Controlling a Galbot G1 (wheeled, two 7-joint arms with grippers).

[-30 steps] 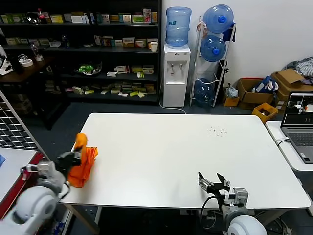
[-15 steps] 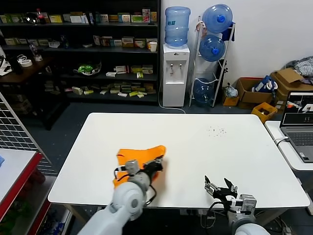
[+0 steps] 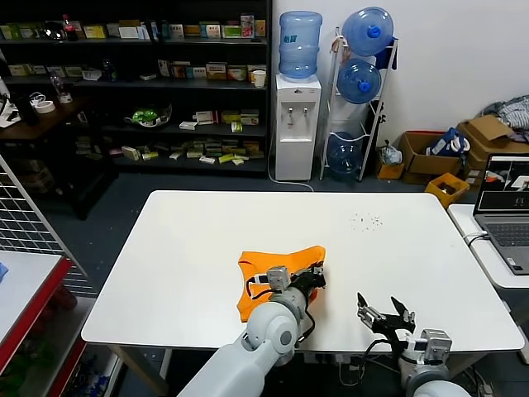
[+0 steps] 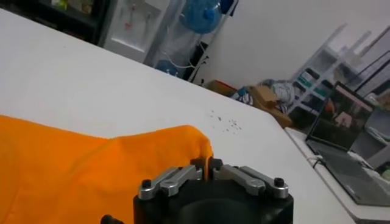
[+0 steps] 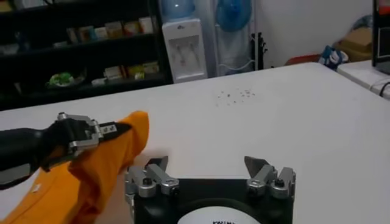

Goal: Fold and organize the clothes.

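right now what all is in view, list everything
T-shirt: 1, bright orange, bunched on table's near middle
table: 1, white, centre
water dispenser: 1, white, blue bottle on top, behind table
water bottles on rack: 3, blue, right of dispenser
shelves: black, stocked, back left
laptop: 1, open, far right
cardboard boxes: brown, back right
left tool: shut on T-shirt edge
right tool: open, near table edge

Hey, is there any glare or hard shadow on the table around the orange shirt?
Head view: the white table is evenly lit with no glare, and only a faint shadow edges the orange T-shirt. Left wrist view: the left gripper, shut on the shirt, shows dark against bright fabric. Right wrist view: only a soft, faint shadow lies beside the shirt, ahead of the open right gripper.
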